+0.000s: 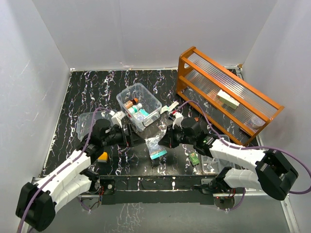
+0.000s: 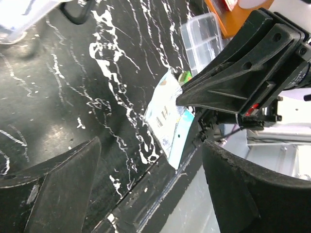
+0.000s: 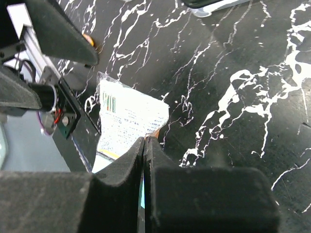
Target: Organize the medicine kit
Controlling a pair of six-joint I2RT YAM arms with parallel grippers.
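The medicine kit's clear box (image 1: pixel 139 105) stands open mid-table with small bottles and packets inside. Its clear lid (image 1: pixel 87 121) lies to the left, and the clear compartment tray (image 1: pixel 212 161) lies at the front right; the tray also shows in the left wrist view (image 2: pixel 203 41). My right gripper (image 1: pixel 164 140) is shut on a white and teal sachet (image 1: pixel 156 148) near the front edge. The right wrist view shows the jaws (image 3: pixel 146 141) pinching the sachet (image 3: pixel 129 121). My left gripper (image 1: pixel 132 136) is open and empty, a little left of the sachet (image 2: pixel 167 116).
An orange wooden rack (image 1: pixel 228 92) stands at the right with a white box (image 1: pixel 227 98) on it. A yellow item (image 1: pixel 103 156) lies front left, a green item (image 1: pixel 194 158) front right, and a white item (image 1: pixel 170 108) beside the box. The table's front edge (image 2: pixel 160 184) is close.
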